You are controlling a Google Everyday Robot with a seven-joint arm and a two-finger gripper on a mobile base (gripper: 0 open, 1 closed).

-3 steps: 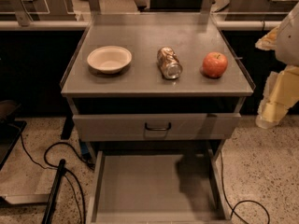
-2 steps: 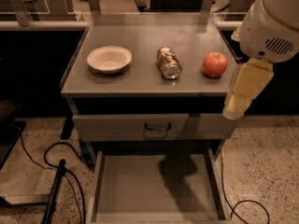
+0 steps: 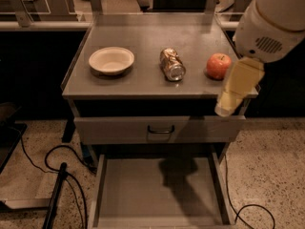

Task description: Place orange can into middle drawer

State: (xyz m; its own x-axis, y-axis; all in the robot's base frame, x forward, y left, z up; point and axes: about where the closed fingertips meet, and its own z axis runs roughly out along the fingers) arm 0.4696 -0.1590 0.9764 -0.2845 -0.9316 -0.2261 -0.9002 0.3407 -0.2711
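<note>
The orange can (image 3: 171, 64) lies on its side in the middle of the cabinet top, its shiny silver end facing the front. The middle drawer (image 3: 157, 194) is pulled out below, a wide shallow grey tray with nothing in it but the arm's shadow. My gripper (image 3: 226, 108) hangs at the cabinet's front right corner, pointing down, to the right of the can and in front of the apple. It holds nothing that I can see. It is well apart from the can.
A white bowl (image 3: 111, 60) sits on the left of the cabinet top (image 3: 138, 87) and a red-orange apple (image 3: 218, 66) on the right. A shut drawer front with a black handle (image 3: 160, 129) lies above the open drawer. Black cables (image 3: 52, 166) run over the floor at left.
My arm has swung in from the right edge toward the cabinet's front right corner and now looms larger. The can, bowl and apple have not moved.
</note>
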